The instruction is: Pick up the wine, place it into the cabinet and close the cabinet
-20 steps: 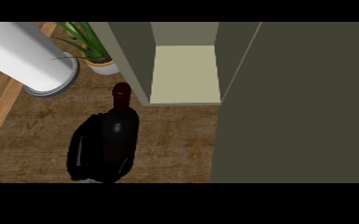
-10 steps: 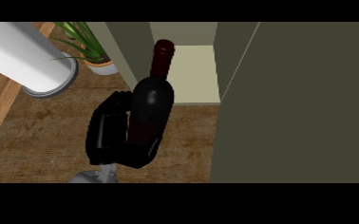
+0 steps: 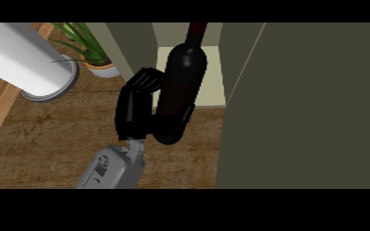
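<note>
Forearm: a grey forearm (image 3: 115,169) is coming in from the lower edge, left of centre, and ending in a black robot hand (image 3: 137,110).
Robot hand state: its fingers and thumb are curling round the lower body of the wine (image 3: 180,83), clamped on it. Which arm this is I cannot tell for sure; by its place at the left I am reading it as the left. No other hand is showing.
Wine: the dark bottle is sitting at the centre of the frame, above the wooden desk (image 3: 51,142), its neck pointing to the upper edge and lying over the opening of the cabinet (image 3: 137,44).
Cabinet contents: the pale shelf (image 3: 213,90) inside is showing bare where it can be seen; the bottle is hiding part of it.
Cabinet door: the dark door (image 3: 303,112) is standing open, filling the right side of the frame.
Risk, bottle: the grip is sitting low on a tall bottle, so it may be tipping as it goes in, and the neck could be striking the cabinet's top or side wall.
Risk, door: the door's edge is lying just beside the bottle, so a sideways drift may be knocking it.
Far left: a white cylinder (image 3: 33,63) and a potted plant (image 3: 90,49) are standing in the upper left, near the cabinet's wall.
</note>
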### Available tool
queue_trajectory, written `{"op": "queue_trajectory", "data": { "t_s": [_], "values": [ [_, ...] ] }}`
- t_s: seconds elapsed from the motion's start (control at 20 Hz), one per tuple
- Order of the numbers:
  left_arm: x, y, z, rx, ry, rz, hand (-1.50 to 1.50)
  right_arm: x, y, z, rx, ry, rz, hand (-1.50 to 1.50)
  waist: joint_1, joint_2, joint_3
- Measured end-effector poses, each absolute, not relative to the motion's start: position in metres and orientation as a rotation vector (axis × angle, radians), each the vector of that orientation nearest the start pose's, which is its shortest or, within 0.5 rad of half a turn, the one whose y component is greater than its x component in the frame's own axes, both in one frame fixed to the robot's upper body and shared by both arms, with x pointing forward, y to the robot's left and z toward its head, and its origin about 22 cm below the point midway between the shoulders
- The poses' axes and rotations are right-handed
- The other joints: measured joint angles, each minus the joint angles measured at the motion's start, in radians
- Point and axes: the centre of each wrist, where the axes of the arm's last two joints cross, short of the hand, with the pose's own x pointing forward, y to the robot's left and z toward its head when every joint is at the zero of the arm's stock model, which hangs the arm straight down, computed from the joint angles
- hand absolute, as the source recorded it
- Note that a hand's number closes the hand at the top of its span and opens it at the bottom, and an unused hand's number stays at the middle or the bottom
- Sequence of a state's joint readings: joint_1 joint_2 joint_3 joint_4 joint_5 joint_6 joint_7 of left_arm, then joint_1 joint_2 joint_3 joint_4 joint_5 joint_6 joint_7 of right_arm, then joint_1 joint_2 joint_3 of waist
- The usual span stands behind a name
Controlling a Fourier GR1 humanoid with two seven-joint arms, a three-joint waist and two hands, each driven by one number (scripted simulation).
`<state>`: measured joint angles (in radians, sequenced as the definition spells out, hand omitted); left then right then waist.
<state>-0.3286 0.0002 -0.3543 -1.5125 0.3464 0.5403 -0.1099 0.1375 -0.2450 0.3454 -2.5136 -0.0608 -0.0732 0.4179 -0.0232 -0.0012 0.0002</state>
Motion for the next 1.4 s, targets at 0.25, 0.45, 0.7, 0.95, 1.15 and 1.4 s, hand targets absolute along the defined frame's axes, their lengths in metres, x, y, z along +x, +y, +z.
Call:
{"op": "queue_trajectory", "data": {
  "t_s": [0.25, 0.45, 0.7, 0.95, 1.15, 1.4],
  "values": [
    [0.302, 0.095, 0.055, -0.169, -1.717, 0.240, 1.50, 0.126, -0.199, 0.180, 0.230, -1.884, 0.307, -1.50, -0.001, 0.001, 0.000],
    [0.305, 0.089, 0.037, -0.128, -1.697, 0.226, 1.50, 0.127, -0.201, 0.180, 0.224, -1.888, 0.309, -1.50, -0.004, 0.002, 0.000],
    [0.309, 0.084, 0.014, -0.096, -1.667, 0.226, 1.50, 0.125, -0.201, 0.178, 0.242, -1.884, 0.310, -1.50, -0.009, 0.003, -0.001],
    [0.314, 0.082, -0.007, -0.085, -1.650, 0.235, 1.50, 0.125, -0.198, 0.177, 0.269, -1.881, 0.312, -1.50, -0.011, 0.004, -0.001],
    [0.316, 0.086, -0.021, -0.088, -1.644, 0.269, 1.50, 0.123, -0.200, 0.175, 0.264, -1.867, 0.312, -1.50, -0.016, 0.004, -0.001],
    [0.329, 0.089, -0.026, -0.108, -1.620, 0.307, 1.50, 0.124, -0.203, 0.175, 0.247, -1.876, 0.315, -1.50, -0.014, 0.004, -0.001]
  ]
}}
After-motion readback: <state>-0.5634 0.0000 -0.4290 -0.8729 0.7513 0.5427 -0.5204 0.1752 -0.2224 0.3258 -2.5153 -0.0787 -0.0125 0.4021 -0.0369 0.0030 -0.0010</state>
